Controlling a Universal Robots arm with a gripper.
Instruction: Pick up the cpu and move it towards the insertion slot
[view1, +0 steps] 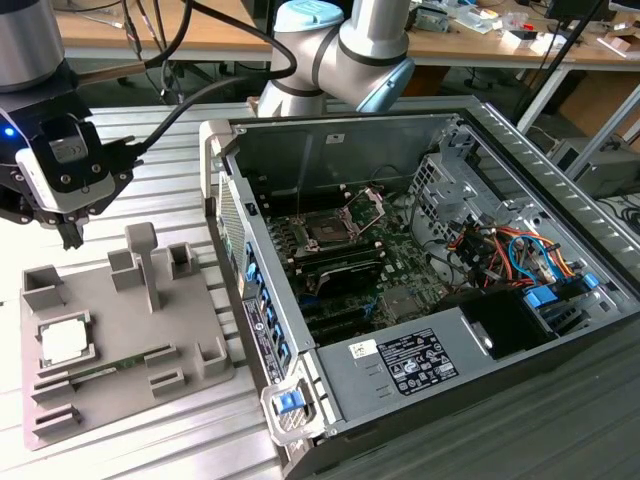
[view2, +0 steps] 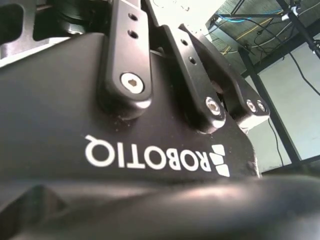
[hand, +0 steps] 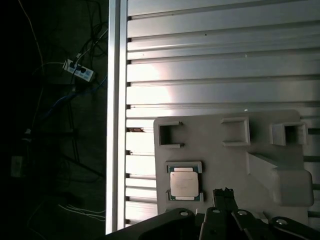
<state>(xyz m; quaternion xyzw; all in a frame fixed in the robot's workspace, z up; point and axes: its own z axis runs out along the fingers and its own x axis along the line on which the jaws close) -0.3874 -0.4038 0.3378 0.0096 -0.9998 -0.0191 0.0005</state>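
Observation:
The cpu (view1: 62, 342) is a small pale square chip lying in a framed pocket of the grey plastic tray (view1: 190, 310), at the exterior view's left. In the first wrist view the cpu (hand: 184, 183) sits in its pocket on the tray (hand: 225, 160), just beside my gripper (hand: 225, 192), whose fingertips stand together and hold nothing. My gripper (view1: 72, 236) hangs above the tray's far left corner, clear of the chip. The insertion slot (view1: 328, 232) lies inside the open computer case, with its silver bracket (view1: 368, 205) hinged up.
The open computer case (view1: 420, 350) takes up the exterior view's right, with its tall side wall (view1: 250, 300) between tray and slot. An upright post (view1: 145, 262) and raised blocks stand on the tray. Everything rests on a ribbed aluminium table (hand: 220, 60); its edge (hand: 116, 125) drops to a dark floor with cables.

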